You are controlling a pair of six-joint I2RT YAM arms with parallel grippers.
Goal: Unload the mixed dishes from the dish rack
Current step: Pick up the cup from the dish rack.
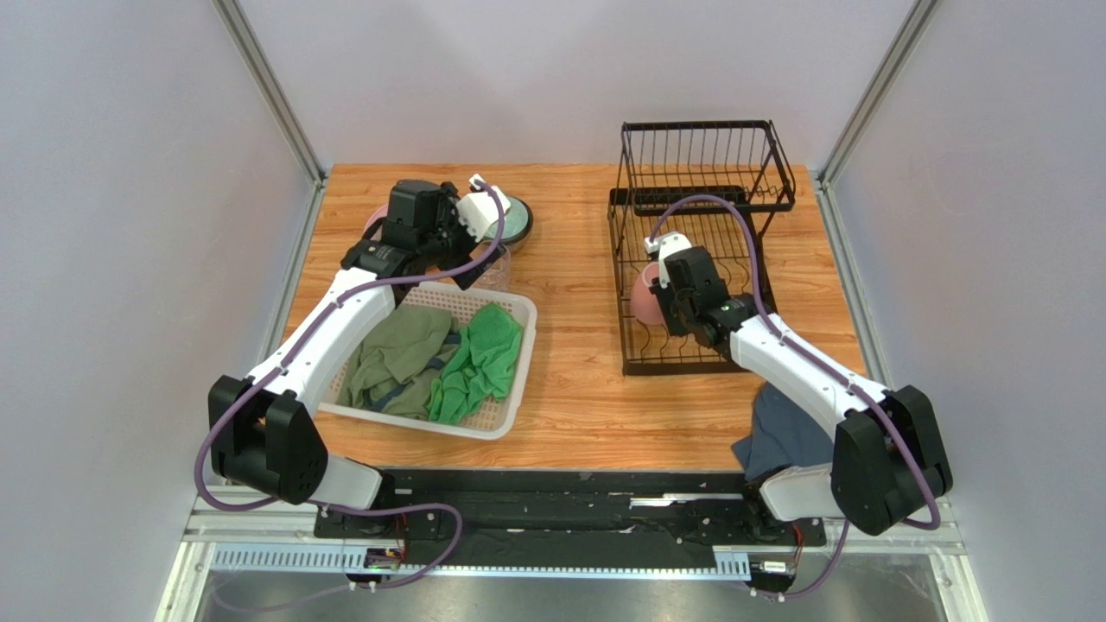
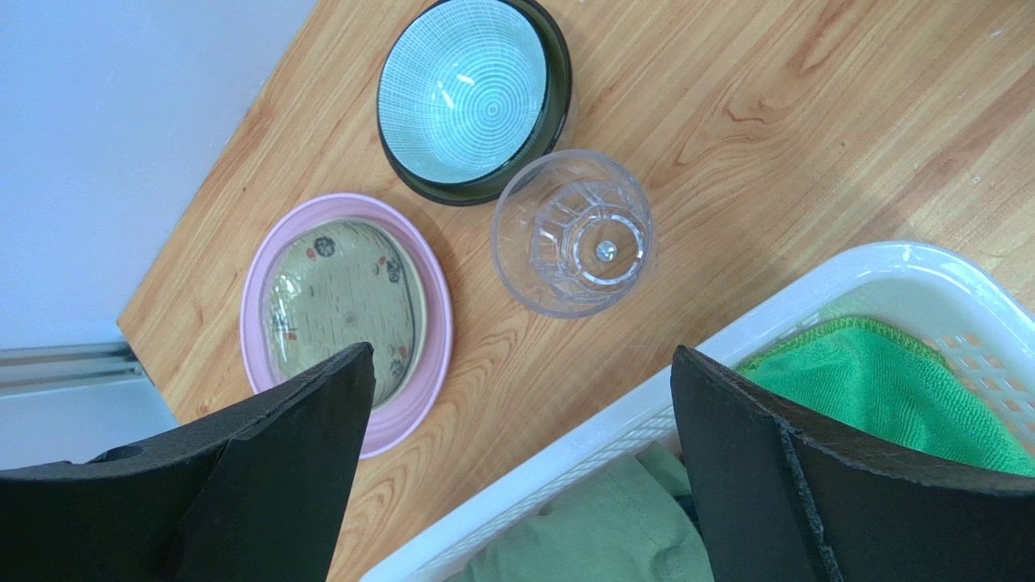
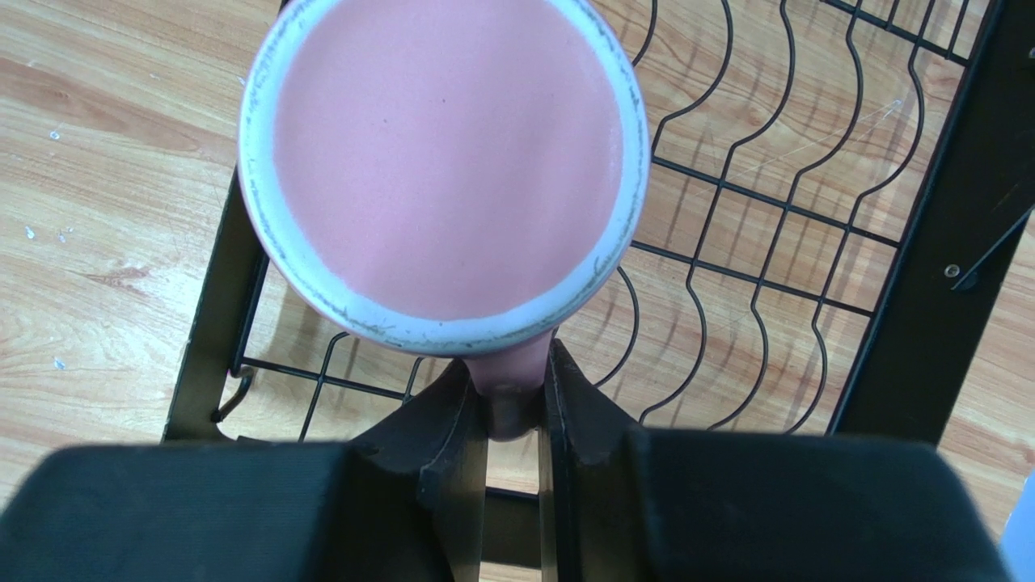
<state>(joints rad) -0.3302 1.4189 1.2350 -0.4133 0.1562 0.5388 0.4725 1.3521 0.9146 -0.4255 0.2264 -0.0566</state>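
- R gripper (image 3: 516, 400): fingers clenched on the handle of the pink mug (image 3: 444, 170), one each side. Makes sense, since the mug body looks too wide for the jaws and the handle gives a narrow, firm hold.
- Mug is at the near-left corner of the dish rack (image 3: 778, 243), over the lower tray. It's upside down w/ the base facing the wrist cam and the handle toward the arm.
- Can't tell from these views if the mug is lifted clear of the wires or resting on them.
- From above I see no other dish in the rack, though the arm hides part of the tray. Mug is prob. the last item, so the job looks nearly done.
- L gripper (image 2: 516, 376): fingers spread wide, nothing between them. It hovers over the far-left part of the table (image 2: 790, 109), above the unloaded dishes.
- Under it: glass cup (image 2: 571, 237) upright on the wood, just beside the teal bowl (image 2: 462, 91). Cream plate (image 2: 346, 303) is stacked on the pink plate (image 2: 434, 318).
- All are grouped tight in that corner, prob. to save room and stay well apart from the rack.
- White basket (image 2: 778, 303) w/ green cloths (image 2: 899, 388) sits just beside the dishes, on the near side. Not part of the job.
- Next move calls for a straight lift off the wires, then a carry to the left. A handle-only grip could let the mug swing, so go slow.
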